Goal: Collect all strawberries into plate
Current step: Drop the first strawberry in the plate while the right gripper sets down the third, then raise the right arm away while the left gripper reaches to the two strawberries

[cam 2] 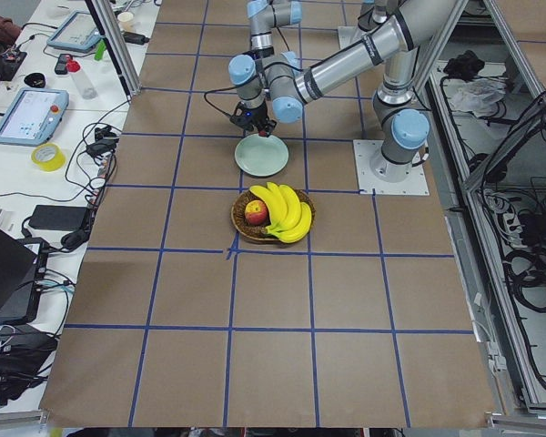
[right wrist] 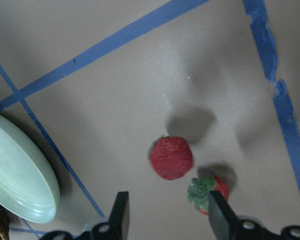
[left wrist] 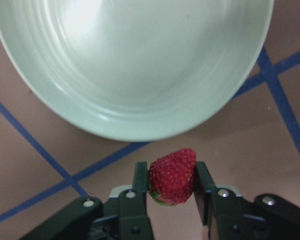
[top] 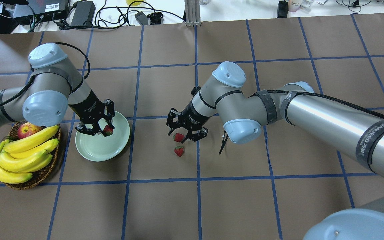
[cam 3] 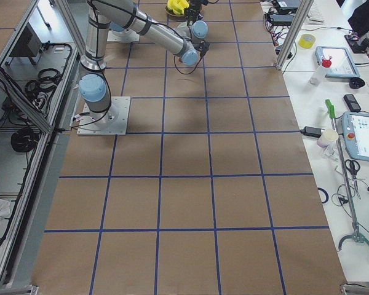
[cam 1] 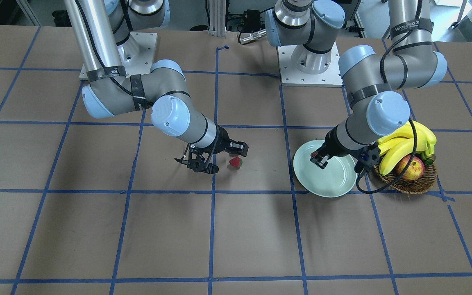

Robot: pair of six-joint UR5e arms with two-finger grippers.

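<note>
My left gripper (top: 103,129) is shut on a red strawberry (left wrist: 172,176) and holds it above the pale green plate (top: 95,150). In the left wrist view the plate (left wrist: 140,75) lies just ahead of the fingertips. My right gripper (top: 182,133) is open and hangs over two more strawberries on the brown paper. One strawberry (top: 178,137) is between its fingers, the other (top: 179,151) just beyond them. Both show in the right wrist view: the first (right wrist: 171,157) and the second with its green cap (right wrist: 208,192). The front view shows only one strawberry (cam 1: 235,162).
A brown wicker basket (top: 45,173) with bananas (top: 22,153) and a red-yellow apple (top: 27,129) stands right beside the plate, on its outer side under my left arm. Blue tape lines grid the paper. The plate's edge (right wrist: 15,175) shows at the left of the right wrist view.
</note>
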